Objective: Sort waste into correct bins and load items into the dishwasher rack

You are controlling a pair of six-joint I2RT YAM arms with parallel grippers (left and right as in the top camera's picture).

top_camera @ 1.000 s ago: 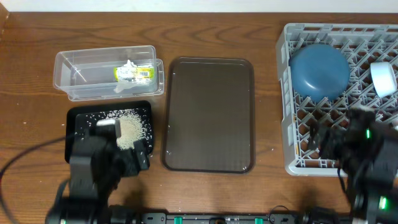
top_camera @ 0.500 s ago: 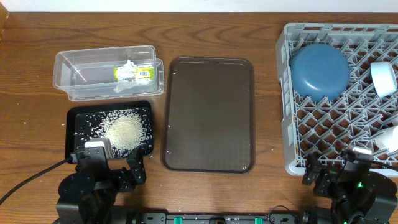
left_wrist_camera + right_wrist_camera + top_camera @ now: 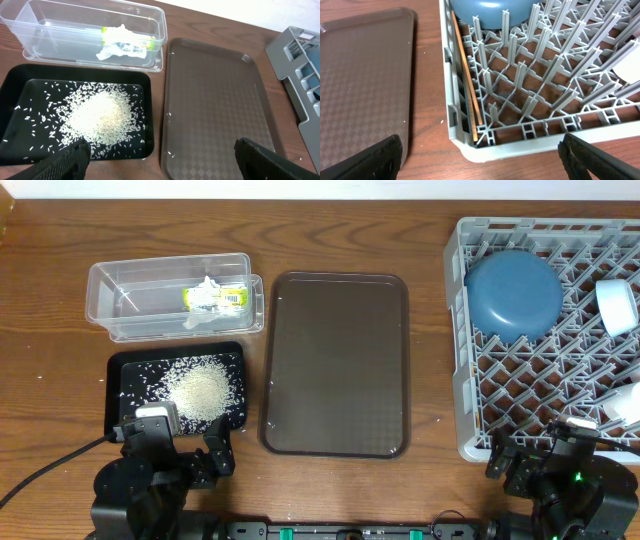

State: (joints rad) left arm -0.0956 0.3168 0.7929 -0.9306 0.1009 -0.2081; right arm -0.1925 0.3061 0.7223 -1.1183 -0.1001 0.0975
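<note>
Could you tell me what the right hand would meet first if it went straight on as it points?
Most likely the near corner of the dishwasher rack, beside the chopsticks; depth from the right hand is unclear.

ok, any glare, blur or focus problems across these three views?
Overhead: even light and sharp, with only a soft sheen on the brown tray. Left wrist: the clear tub walls catch small highlights, the rice is crisp, and its own fingertips are dark and out of focus. Right wrist: the rack pegs are sharp, with the fingertips blurred in the bottom corners.
</note>
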